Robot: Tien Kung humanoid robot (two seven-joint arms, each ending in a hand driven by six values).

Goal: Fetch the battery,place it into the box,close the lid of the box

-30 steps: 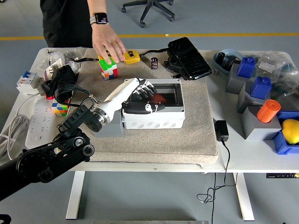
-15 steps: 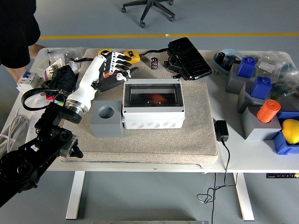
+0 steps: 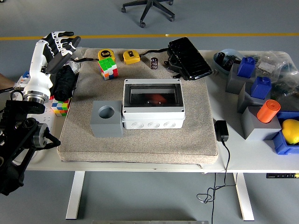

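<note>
**Head view: box lid down, left hand raised at the table's left end**

Head view looks down over the white table (image 3: 233,156), where a beige mat (image 3: 140,144) covers the middle. On the mat sits the grey box (image 3: 153,110), its clear lid (image 3: 153,94) lying flat over the opening. Through the lid a reddish-orange shape shows inside; whether that is the battery I cannot tell from where I stand. Touching the box's left side is a grey block with a round hole (image 3: 107,118).

The robot's left hand (image 3: 58,43) is lifted above the table's far-left corner, well apart from the box. Its white-and-black fingers are loosely spread and nothing is held in them. The black arm runs down from it to the picture's lower left. No right arm shows.

Along the mat's far edge lie a colour cube (image 3: 108,68), two yellow tape measures (image 3: 131,57) and a small dark cylinder (image 3: 154,62), with a black case (image 3: 189,58) just to their right. A second colour cube (image 3: 60,107) rests near a white power strip (image 3: 36,122) at the left. On the right end stand grey blocks carrying blue pieces (image 3: 261,86), an orange cylinder (image 3: 268,111) and a yellow ball (image 3: 290,129) in a blue tray.
</note>
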